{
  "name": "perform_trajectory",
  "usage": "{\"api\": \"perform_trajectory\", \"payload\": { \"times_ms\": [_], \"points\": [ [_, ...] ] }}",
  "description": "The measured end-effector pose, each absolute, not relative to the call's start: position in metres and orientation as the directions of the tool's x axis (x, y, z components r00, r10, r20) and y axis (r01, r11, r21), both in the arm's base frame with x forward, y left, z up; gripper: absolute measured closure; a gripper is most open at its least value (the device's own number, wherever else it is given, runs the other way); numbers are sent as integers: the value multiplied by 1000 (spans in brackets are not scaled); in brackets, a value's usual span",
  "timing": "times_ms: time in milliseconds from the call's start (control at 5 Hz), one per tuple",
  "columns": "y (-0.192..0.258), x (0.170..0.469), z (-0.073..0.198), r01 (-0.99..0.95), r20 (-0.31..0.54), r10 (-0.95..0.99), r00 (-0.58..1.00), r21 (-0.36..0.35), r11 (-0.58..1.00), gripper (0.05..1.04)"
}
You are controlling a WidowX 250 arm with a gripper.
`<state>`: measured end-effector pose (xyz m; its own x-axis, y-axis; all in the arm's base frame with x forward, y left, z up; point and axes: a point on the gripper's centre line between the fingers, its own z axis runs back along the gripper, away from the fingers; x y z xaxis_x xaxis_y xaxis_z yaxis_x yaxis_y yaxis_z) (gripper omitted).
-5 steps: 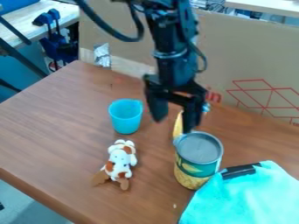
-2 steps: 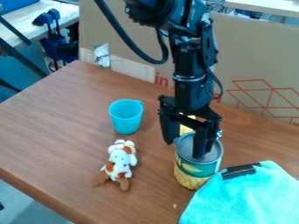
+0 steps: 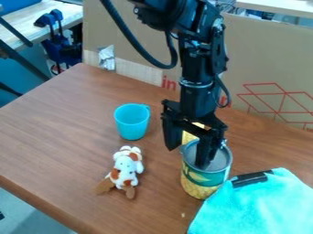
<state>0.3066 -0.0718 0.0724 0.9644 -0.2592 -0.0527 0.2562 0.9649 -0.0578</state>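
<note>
Black two-finger gripper (image 3: 187, 157) stands apart-fingered at the green-and-yellow cylindrical metal can (image 3: 200, 183); turquoise fabric cloth (image 3: 263, 208) beside it, blue plastic cup (image 3: 131, 124) and white-and-brown plush toy (image 3: 126, 170) leftward.

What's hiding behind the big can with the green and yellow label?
Behind the can, a bit of something yellow peeks out. The can and the gripper cover the rest, so I can't tell what it is.

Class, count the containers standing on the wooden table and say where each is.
2: the blue cup, beyond the soft toy, and the can, beside the cloth, at the tool. The yellow thing behind the can is partly hidden; I cannot tell whether it is another.
</note>
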Motion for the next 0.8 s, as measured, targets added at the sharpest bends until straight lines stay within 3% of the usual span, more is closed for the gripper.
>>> {"api": "perform_trajectory", "payload": {
  "times_ms": [200,400,600,800],
  "points": [
    [-61,289,72,192,-141,-192,971,-15,981,81],
    [-58,259,72,176,-335,-141,932,77,981,81],
    [-51,238,74,175,-456,-94,885,140,975,81],
    [-34,237,77,131,-473,-37,880,167,977,81]
  ]
}}
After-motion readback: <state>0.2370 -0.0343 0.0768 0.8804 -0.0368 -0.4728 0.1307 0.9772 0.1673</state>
